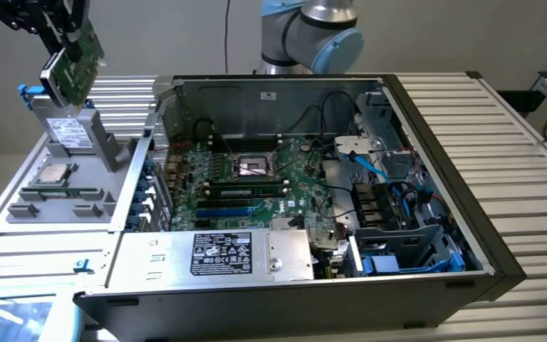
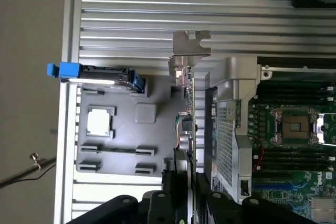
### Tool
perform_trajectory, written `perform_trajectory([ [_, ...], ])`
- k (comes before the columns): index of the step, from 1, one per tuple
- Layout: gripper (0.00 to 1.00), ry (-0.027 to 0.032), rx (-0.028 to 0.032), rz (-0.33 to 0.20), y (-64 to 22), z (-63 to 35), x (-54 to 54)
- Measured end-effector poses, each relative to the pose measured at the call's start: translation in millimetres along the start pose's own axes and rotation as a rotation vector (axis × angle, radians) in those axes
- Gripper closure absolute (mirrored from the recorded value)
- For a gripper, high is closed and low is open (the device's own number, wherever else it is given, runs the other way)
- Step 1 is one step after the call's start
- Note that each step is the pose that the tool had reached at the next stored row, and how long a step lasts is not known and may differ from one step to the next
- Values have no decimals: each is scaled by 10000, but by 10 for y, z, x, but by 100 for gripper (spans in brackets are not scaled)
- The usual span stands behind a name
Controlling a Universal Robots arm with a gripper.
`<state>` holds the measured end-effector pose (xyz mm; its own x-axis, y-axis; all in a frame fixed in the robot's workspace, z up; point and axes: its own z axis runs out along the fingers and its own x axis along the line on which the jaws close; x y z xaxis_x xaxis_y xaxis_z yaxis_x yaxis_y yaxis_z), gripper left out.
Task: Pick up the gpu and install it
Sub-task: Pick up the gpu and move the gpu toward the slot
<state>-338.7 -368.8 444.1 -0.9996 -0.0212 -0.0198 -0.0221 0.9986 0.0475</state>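
1. The black two-fingered pincer (image 1: pixel 69 35) is gripping the gpu (image 1: pixel 68 71), a small flat green circuit card with a metal end bracket. Its fingers are set narrow, pressing on the card's two faces.
2. The card is hanging in the air at the exterior view's left, clear above the grey moulded parts tray (image 1: pixel 97 182) and just over the upright grey hard drive with a white label (image 1: pixel 68 132).
3. In the wrist view the card is showing edge-on, its bracket pointing away from the pincer.
4. A square silver processor (image 1: pixel 55 173) and a long thin green memory stick (image 1: pixel 60 192) are lying in the tray, which is sitting on the ribbed aluminium worktop (image 1: pixel 511 178).
5. The pick-up is looking complete. The card is hanging well apart from the green motherboard (image 1: pixel 183 189) inside the open black computer case (image 1: pixel 283 303), so the installing is not yet done.
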Motion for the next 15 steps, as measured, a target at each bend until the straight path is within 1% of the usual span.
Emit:
perform_trajectory([
  [5, 72, 42, -17, -883, 0, 0, 0],
  [15, 72, 125, -49, -2372, 0, 0, 0],
])
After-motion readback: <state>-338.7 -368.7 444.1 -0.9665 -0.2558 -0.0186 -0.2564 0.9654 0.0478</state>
